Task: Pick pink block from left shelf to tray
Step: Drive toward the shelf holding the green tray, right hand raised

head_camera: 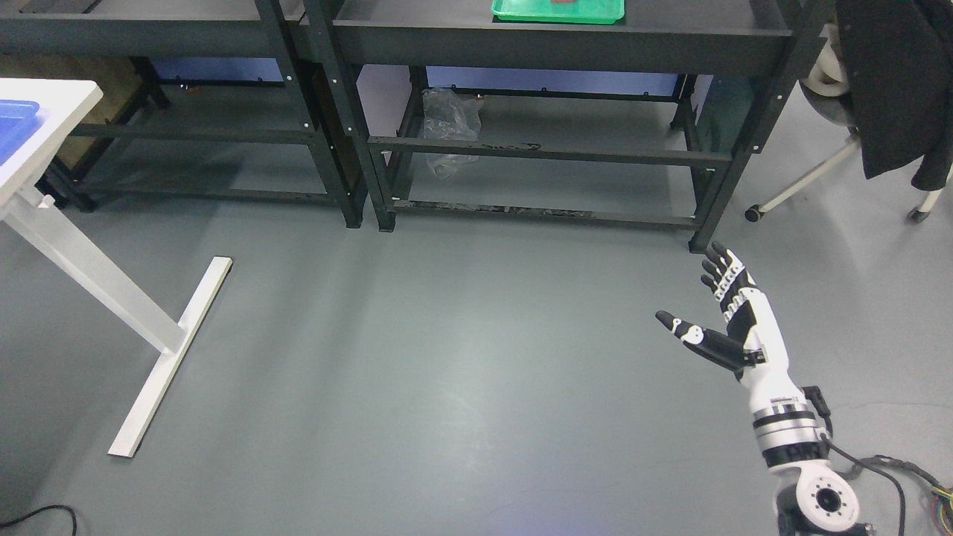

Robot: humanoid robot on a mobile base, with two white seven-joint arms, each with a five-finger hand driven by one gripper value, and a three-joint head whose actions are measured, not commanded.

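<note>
The right hand [733, 316], white with black finger segments, comes up from the lower right corner on a white and black forearm and hangs over the bare grey floor [447, 357]. Its fingers [721, 272] are stretched out and held loosely together, the thumb [689, 331] splayed off to the left, and nothing lies in the palm. The left arm does not show.

Just beyond the fingertips stands the front right leg of a dark metal shelf unit [558, 45]. Far ahead of the hand and to its left, on that unit's top board at the upper edge of the view, lies a green plastic tray [521, 11], cut off by the frame. A small dark reddish thing [563, 2] sits in the tray at the very edge; whether it is the pink block cannot be told. No pink block shows clearly anywhere else.

On the unit's lower level, ahead and left of the hand, lies a crumpled clear plastic bag [447, 126]. A second dark shelf unit [149, 37] stands further left, beside the first. Well off to the hand's left is a white table [45, 112] with a T-shaped foot, carrying a blue tray [15, 123] at the frame edge. Ahead and to the right of the hand, a wheeled chair [826, 160] holds a black garment [893, 82]. Cables [893, 476] trail on the floor beside the wrist.
</note>
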